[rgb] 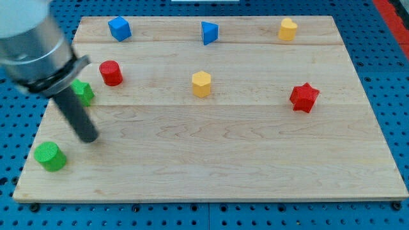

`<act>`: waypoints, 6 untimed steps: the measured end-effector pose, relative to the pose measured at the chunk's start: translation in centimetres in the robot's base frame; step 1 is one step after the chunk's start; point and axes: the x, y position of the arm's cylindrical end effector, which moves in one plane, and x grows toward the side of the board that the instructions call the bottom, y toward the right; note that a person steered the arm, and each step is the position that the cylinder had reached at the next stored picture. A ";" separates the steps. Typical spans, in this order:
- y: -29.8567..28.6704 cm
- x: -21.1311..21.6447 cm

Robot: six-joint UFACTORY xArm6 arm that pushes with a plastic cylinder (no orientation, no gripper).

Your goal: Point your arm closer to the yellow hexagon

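Observation:
The yellow hexagon (pixel 201 84) sits on the wooden board (pixel 243 160) a little above the middle. My tip (pixel 89 137) rests on the board at the view's left, far to the left of and below the hexagon. The rod rises up and left to the grey arm body. My tip stands just above and right of a green cylinder (pixel 50 156) and below a green block (pixel 84 93), which the rod partly hides.
A red cylinder (pixel 111 73) lies between my tip and the hexagon, toward the view's top left. A blue cube (pixel 119 29), a blue triangle (pixel 209 32) and a yellow heart (pixel 288 29) line the top edge. A red star (pixel 304 97) sits at the right.

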 end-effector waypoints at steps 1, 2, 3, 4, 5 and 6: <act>4.4 -4.1; 6.2 -6.5; 7.7 -8.8; 9.0 -10.8; 9.8 -11.6; 9.8 -11.6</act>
